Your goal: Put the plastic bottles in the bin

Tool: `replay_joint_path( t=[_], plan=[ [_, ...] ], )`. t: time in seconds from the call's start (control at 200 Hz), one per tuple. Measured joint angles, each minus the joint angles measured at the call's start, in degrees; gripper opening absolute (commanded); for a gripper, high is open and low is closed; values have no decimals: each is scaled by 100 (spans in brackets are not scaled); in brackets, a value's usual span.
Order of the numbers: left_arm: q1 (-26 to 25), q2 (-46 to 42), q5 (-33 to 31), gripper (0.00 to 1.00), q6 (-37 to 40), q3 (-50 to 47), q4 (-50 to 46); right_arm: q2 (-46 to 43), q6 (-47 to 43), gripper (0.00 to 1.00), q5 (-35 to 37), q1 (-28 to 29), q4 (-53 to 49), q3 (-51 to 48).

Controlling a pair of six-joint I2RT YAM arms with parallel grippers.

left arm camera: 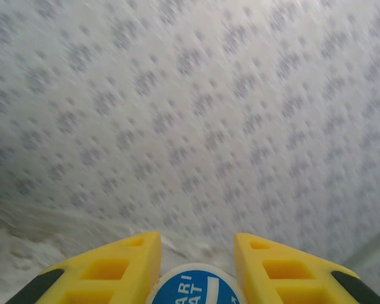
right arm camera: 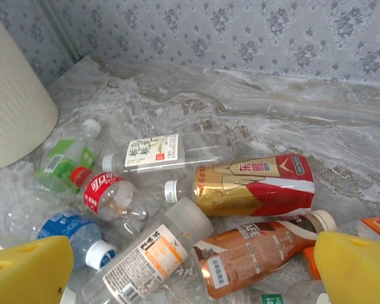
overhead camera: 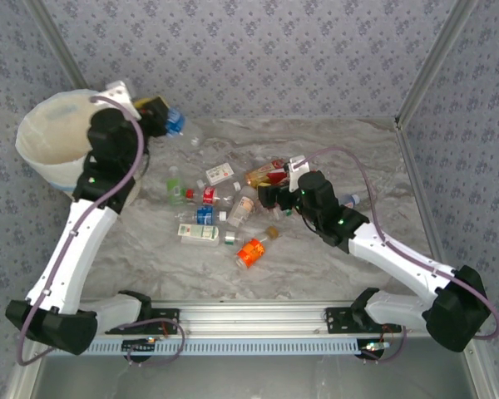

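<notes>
1. The left claw [overhead camera: 160, 116] is pinched onto a blue-labelled bottle [overhead camera: 178, 123]. In the left wrist view its yellow fingers [left arm camera: 123, 269] sit close on either side of the bottle's blue-topped cap.
2. That bottle is lifted off the desk [overhead camera: 399, 191]. Its clear body juts out to the right of the claw, just beside the rim of the bin [overhead camera: 46, 137] and not over its mouth.
3. The left arm rises from its base at the near left corner and runs along the bin's right side. Its wrist is bent so that the claw faces the patterned back wall [left arm camera: 196, 107].
4. The right claw [overhead camera: 270, 198] is spread wide and holds nothing. In the right wrist view its two yellow fingers [right arm camera: 28, 272] stand at opposite lower corners, with bottles lying between them.
5. The right arm reaches from the near right corner leftward to the middle of the desk, with the claw tilted down over the heap.
6. Below the right claw lie a brown bottle [right arm camera: 259, 256] and a clear bottle with a white label [right arm camera: 149, 256]. Just beyond them is a gold-and-red bottle [right arm camera: 256, 185].
7. Further left on the desk lie a red-labelled bottle [right arm camera: 107, 193], a blue-labelled one [right arm camera: 69, 231] and a green-labelled one [right arm camera: 63, 161] near the bin's wall.
8. An orange bottle [overhead camera: 251, 252] lies nearest the arm bases.
</notes>
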Motion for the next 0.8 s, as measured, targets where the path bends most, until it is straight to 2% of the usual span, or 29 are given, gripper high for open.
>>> replay_joint_path(
  t=[0.09,0.27,0.355,0.545,0.8],
  plan=[
    [551,293,-214,0,127,627,-129,52,101,100,101,0,87,0],
    [1040,678,-1056,0,612,1373,-341,181,173,100,160,0,35,50],
    [1344,743,-1436,0,811,1386,-409,195,208,100,162,0,20,79],
    [2157,927,-1838,0,968,1287,-468,201,273,100,162,0,-33,96],
    [2686,1189,-2122,0,684,837,-682,201,389,100,162,0,-186,96]
  ],
)
